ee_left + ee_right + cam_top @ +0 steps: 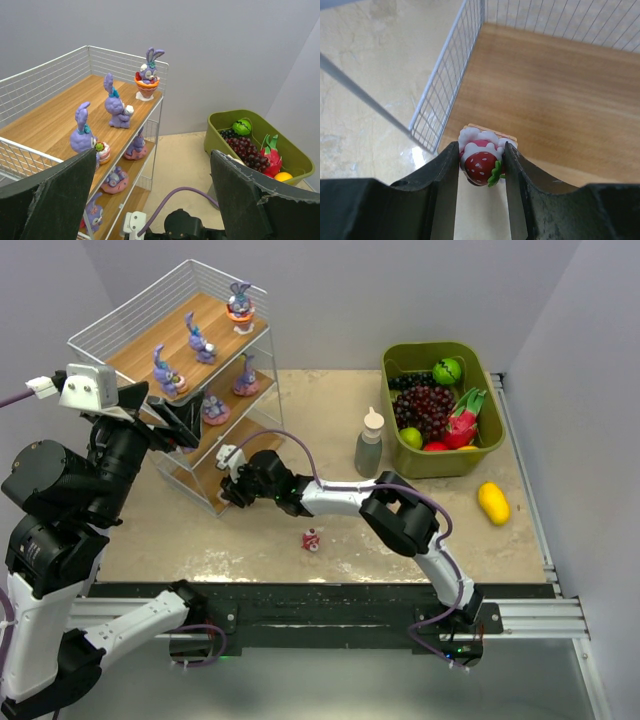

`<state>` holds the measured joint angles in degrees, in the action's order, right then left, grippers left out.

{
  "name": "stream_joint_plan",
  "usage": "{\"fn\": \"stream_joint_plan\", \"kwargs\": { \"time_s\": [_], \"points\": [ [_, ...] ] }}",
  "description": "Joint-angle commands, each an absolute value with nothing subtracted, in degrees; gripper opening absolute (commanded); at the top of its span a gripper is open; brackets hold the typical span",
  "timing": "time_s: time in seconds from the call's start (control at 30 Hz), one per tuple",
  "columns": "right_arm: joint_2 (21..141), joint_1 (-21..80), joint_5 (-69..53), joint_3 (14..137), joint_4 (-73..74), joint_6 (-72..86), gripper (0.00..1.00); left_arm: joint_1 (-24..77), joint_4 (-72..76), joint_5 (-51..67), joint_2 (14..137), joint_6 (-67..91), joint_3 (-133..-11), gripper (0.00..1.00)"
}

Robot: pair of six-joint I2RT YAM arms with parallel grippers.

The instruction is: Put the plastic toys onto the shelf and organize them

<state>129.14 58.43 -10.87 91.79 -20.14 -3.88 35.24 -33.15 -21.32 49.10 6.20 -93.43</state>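
The wire shelf (130,312) stands at the back left. Three purple bunnies (198,340) stand on its top board, and more sit on pink bases on the middle board (215,408). My right gripper (228,483) reaches into the bottom tier. In the right wrist view it (481,146) is shut on a red-and-white strawberry cake piece (481,167), held just above the front edge of the wooden board (560,100). My left gripper (185,425) hovers open and empty beside the shelf, its fingers (55,200) wide apart. One small red-and-white toy (311,539) lies on the table.
An olive-green bin (492,445) with grapes, a green apple and a dragon fruit stands at the back right. A grey bottle (369,445) stands left of it. A yellow lemon (494,502) lies in front of the bin. The right arm stretches across the table's middle.
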Motion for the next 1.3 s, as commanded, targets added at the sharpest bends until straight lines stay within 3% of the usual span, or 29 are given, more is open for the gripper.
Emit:
{"fn": "stream_joint_plan", "kwargs": {
  "time_s": [0.0, 0.63, 1.27],
  "points": [
    [126.8, 59.1, -8.6, 90.2, -25.6, -1.4, 0.2, 35.0, -32.3, -22.0, 49.0, 4.9, -93.9, 1.0],
    [130.7, 59.9, -7.7, 94.4, -24.2, -2.2, 0.29, 35.0, -32.5, -22.0, 48.5, 5.4, -93.6, 1.0],
    [132.2, 61.7, -2.7, 95.2, -25.5, -4.8, 0.61, 35.1, -32.5, -22.1, 48.2, 5.5, -93.3, 1.0]
  ]
}}
